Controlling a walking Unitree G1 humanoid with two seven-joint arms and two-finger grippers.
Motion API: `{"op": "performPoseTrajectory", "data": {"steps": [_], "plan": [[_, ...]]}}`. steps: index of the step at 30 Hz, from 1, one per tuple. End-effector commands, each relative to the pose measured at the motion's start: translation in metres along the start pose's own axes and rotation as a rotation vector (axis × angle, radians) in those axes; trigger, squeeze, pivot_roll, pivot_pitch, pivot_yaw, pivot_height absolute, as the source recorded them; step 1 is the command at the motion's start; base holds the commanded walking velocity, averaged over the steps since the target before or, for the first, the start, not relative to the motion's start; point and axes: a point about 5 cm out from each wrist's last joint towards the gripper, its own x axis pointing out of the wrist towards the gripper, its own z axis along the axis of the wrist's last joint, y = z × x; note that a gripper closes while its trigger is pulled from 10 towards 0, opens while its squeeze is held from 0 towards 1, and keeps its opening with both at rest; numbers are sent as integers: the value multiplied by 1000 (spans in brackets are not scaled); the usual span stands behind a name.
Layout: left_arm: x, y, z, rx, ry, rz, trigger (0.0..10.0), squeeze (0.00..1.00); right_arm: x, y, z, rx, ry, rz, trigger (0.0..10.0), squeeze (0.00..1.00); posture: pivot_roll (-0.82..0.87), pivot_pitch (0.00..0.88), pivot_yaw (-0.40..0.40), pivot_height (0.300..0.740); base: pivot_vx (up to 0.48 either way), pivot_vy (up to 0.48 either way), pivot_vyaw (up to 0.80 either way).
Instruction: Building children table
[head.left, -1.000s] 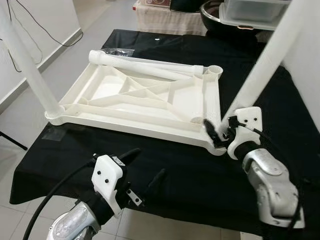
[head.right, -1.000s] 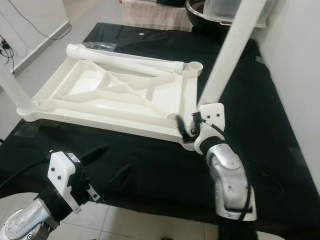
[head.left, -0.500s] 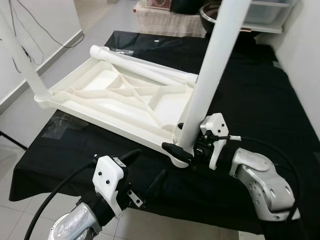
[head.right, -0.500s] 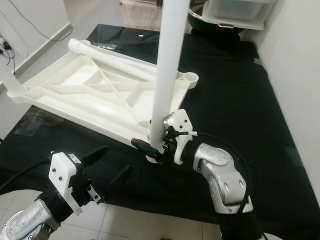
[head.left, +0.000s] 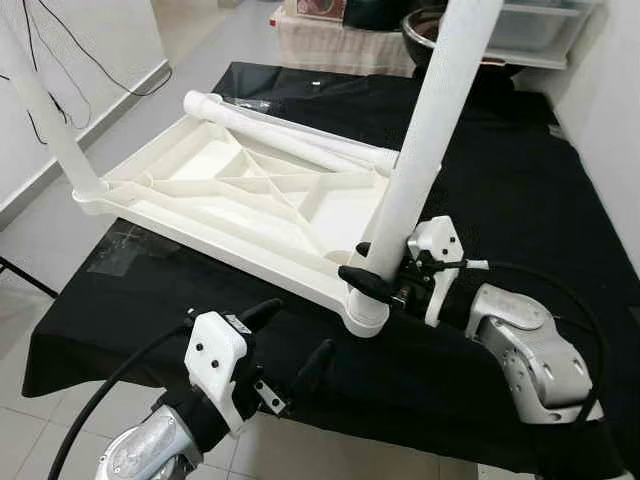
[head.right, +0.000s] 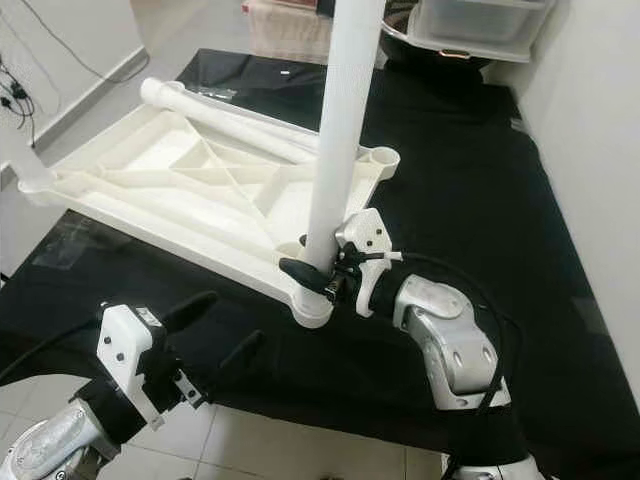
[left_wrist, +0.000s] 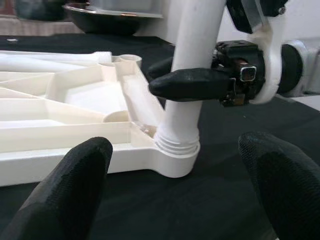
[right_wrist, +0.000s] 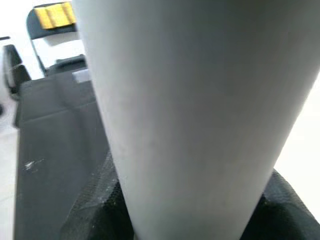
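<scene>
- Head views: your right gripper (head.left: 385, 277) is clamped round the base of the white leg (head.left: 425, 130), just above the corner socket (head.left: 366, 312) of the upturned tabletop (head.left: 240, 195) on the black cloth (head.left: 500, 180); the grip sits low, I judge, so you can steer the leg into the socket; another leg (head.left: 45, 110) stands at the near left corner, a loose one (head.left: 290, 135) lies along the far edge.
- Left wrist view: your left gripper (left_wrist: 175, 190) hangs open, holding nothing, near the socket; the leg's threaded end (left_wrist: 176, 144) meets the collar, tilted.
- Right wrist view: the leg (right_wrist: 195, 115) lies right between your fingers (right_wrist: 90, 220).
</scene>
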Motion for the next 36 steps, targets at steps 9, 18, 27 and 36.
{"op": "performPoseTrajectory", "data": {"steps": [9, 18, 27, 36], "plan": [[-1, -2, -2, -14, 17, -14, 10000, 0, -94, -67, -54, -19, 395, -970, 0, 0, 82, 183, -62, 740, 0, 0, 0], [-1, -1, -2, -13, 15, -8, 10000, 0, -63, -63, -36, -47, 286, -934, 0, 0, 91, 185, -67, 740, 0, 0, 0], [-1, -1, -2, -13, 16, -10, 10000, 0, -35, -46, -27, 17, 203, -779, 10000, 969, 88, 189, -64, 740, 0, 0, 0], [0, -3, -2, -19, 14, -11, 10000, 0, -19, -48, 5, 38, -43, -412, 10000, 0, 93, 197, -68, 740, 0, 0, 0]]}}
